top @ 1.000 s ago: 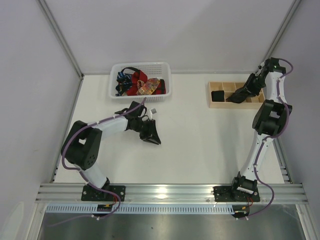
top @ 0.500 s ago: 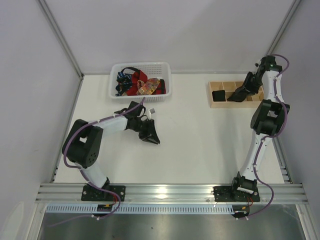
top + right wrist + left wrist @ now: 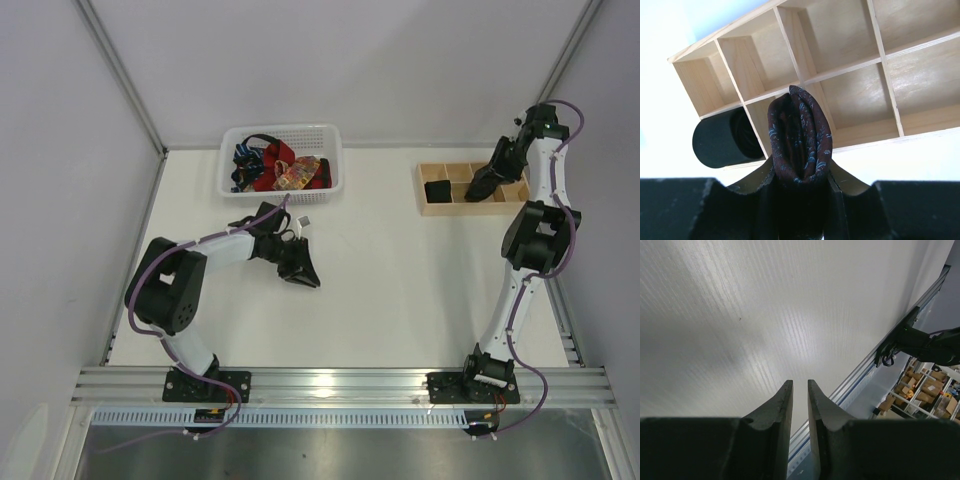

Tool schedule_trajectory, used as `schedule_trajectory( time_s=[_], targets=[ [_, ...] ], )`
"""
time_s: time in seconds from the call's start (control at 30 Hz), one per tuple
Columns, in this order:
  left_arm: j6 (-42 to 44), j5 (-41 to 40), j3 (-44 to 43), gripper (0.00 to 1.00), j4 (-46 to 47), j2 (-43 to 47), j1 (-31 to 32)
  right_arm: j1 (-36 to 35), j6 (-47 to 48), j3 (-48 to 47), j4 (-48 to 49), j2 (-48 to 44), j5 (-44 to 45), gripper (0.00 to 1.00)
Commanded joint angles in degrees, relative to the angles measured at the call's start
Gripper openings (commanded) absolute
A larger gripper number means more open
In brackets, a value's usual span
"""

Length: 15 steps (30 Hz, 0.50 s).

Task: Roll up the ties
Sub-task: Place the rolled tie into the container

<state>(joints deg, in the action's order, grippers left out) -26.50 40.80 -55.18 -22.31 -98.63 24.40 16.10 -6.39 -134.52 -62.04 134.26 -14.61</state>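
Maroon patterned rolled tie (image 3: 800,135), judged soft and springy (may unroll), is clamped across its flanks by right gripper (image 3: 801,169) above wooden tray (image 3: 720,41); left gripper (image 3: 798,390), far from tray, nearly closed, empty.

White links, black joints and purple cables are seen on the left arm (image 3: 215,246) and right arm (image 3: 511,300), black bases (image 3: 207,386) are bolted to the rail (image 3: 340,378), and the left gripper (image 3: 800,382) is dark-fingered.
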Motion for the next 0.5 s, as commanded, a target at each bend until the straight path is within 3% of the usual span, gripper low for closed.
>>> schedule_trajectory(
  time_s=[0.0,0.47],
  targets=[
    [0.0,2.0,0.0,0.23,2.1,-0.3,-0.6,0.6,1.1,-2.0,-0.8,-3.2,1.2,0.00],
    [0.5,1.8,1.0,0.23,1.7,-0.1,-0.8,-0.3,3.2,-1.8,1.8,1.6,6.2,0.00]
  ],
)
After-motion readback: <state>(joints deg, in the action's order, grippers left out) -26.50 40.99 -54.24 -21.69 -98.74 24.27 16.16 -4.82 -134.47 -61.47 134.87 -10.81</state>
